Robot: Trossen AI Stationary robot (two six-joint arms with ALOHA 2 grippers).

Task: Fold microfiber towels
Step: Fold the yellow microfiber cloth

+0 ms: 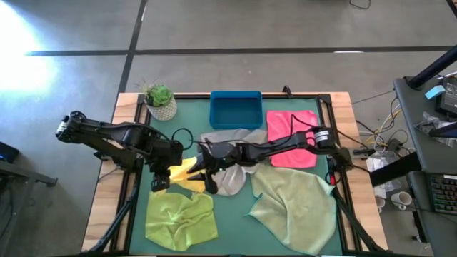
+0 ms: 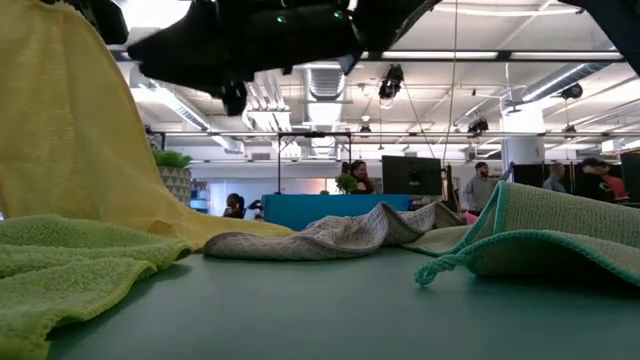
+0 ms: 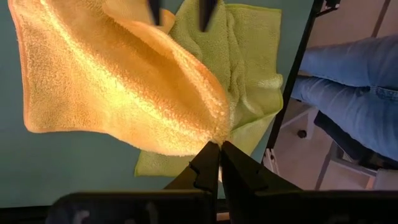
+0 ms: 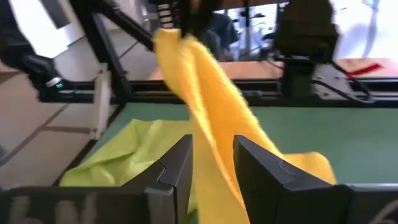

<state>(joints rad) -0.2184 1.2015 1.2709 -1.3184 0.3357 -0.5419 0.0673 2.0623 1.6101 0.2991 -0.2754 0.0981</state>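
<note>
Both grippers meet over the left part of the mat, only the left one holding the yellow towel point(image 1: 187, 171). The left gripper point(image 3: 214, 163) has its fingers pinched together on one corner of it, and the cloth hangs away from that corner in a loose sheet above the lime towel point(image 3: 249, 68). The right gripper point(image 4: 212, 163), reaching in from the mat's right side, has the yellow towel point(image 4: 208, 112) running between its two fingers; they merely stand either side, not yet closed on it. From table height the yellow towel point(image 2: 75, 130) drapes down from above onto the mat. The lime towel point(image 1: 180, 220) lies rumpled at the mat's near left corner, the grey towel point(image 1: 230, 175) is crumpled in the middle just beside the yellow one, the pink towel point(image 1: 293, 135) lies fairly flat toward the far right, and the sage towel point(image 1: 296, 210) spreads over the near right corner. A blue tray point(image 1: 235, 111) sits at the far edge and a potted plant point(image 1: 160, 101) at the far left corner.
</note>
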